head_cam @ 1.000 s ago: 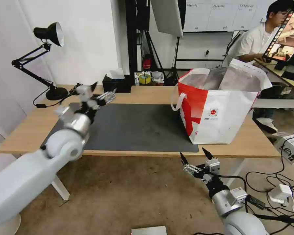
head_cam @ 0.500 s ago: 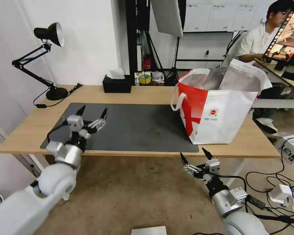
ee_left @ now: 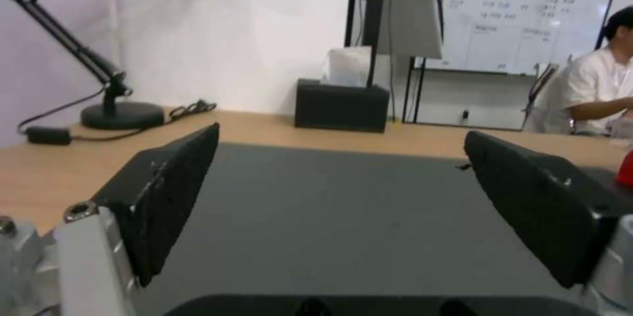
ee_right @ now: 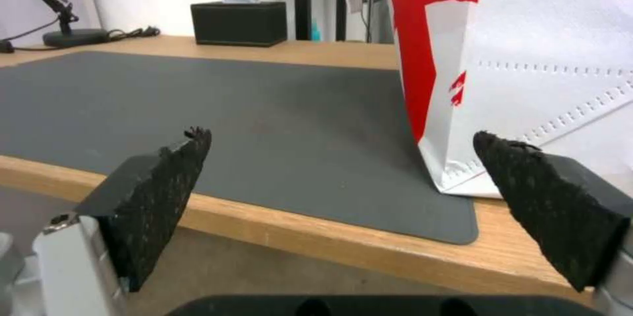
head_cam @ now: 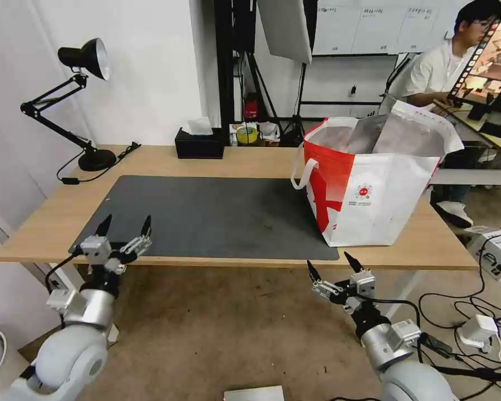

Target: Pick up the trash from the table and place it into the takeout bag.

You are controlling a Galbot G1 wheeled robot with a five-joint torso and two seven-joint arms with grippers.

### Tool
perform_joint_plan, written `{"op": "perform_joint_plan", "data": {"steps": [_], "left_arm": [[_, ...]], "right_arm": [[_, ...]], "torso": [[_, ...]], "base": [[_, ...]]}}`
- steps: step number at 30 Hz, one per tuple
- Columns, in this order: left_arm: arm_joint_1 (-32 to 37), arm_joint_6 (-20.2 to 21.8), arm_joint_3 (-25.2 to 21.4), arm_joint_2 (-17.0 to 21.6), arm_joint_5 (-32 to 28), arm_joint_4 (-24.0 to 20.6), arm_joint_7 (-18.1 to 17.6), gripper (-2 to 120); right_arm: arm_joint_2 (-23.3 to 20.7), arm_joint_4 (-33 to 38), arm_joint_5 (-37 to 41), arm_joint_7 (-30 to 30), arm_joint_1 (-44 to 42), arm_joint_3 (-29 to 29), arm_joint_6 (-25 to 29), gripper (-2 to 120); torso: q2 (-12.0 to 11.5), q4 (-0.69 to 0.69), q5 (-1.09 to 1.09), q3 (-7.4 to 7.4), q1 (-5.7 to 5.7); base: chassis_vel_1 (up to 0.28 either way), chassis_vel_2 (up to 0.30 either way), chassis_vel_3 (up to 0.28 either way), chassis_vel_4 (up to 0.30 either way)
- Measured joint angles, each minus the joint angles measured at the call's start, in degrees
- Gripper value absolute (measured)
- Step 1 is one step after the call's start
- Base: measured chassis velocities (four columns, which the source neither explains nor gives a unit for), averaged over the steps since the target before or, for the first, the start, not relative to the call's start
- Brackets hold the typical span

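Grippers sit nearest the camera in the head view, two in all, both low, the left reaching past the desk's front edge and the right short of it. The left gripper (head_cam: pixel 123 226), in the lower left of the frame, points up and forward with its dark tips rising just past the near left corner of the mat, jaws spread wide and holding nothing; its wrist view shows the same two black jaws well apart with bare mat between them. The right gripper (head_cam: pixel 328 266), in the lower middle right, hangs below the desk's front edge over the floor, its arm bent up from the lower right corner, jaws likewise wide apart and empty. Beyond them lies the desk (head_cam: pixel 50 217), one long light-wood top, carrying one dark grey rectangular mat (head_cam: pixel 222 214) across its middle. On the right part of the desk stands the single takeout bag (head_cam: pixel 378 195), boxy and white, with a red side panel and a red stripe, a small round red logo on its front, a white handle loop hanging at its left side and silver foil lining showing at its open mouth; its near left corner rests on the mat's right end. At the far edge of the desk are one black tissue box (head_cam: pixel 199 143), upper middle, and one black desk lamp (head_cam: pixel 78 83), upper left.
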Motion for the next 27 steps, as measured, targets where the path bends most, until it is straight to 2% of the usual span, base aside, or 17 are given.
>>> {"op": "perform_joint_plan", "data": {"steps": [6,11,27], "left_arm": [[2.49,0.41,-1.06,-2.63,1.03,0.0,0.23,100],[4.68,0.73,-1.03,-4.75,4.5,0.55,0.38,100],[6.95,1.39,-0.84,-5.68,4.67,1.69,0.23,100]], "right_arm": [[0.0,0.0,0.0,0.0,0.0,0.0,0.0,100],[0.0,0.0,0.0,0.0,0.0,0.0,0.0,100],[0.0,0.0,0.0,0.0,0.0,0.0,0.0,100]], "torso": [[-0.01,0.0,0.0,0.0,0.0],[-0.01,0.0,0.0,0.0,0.0],[-0.01,0.0,-0.01,0.01,0.01]], "base": [[0.0,0.0,0.0,0.0],[0.0,0.0,0.0,0.0],[0.0,0.0,0.0,0.0]]}}
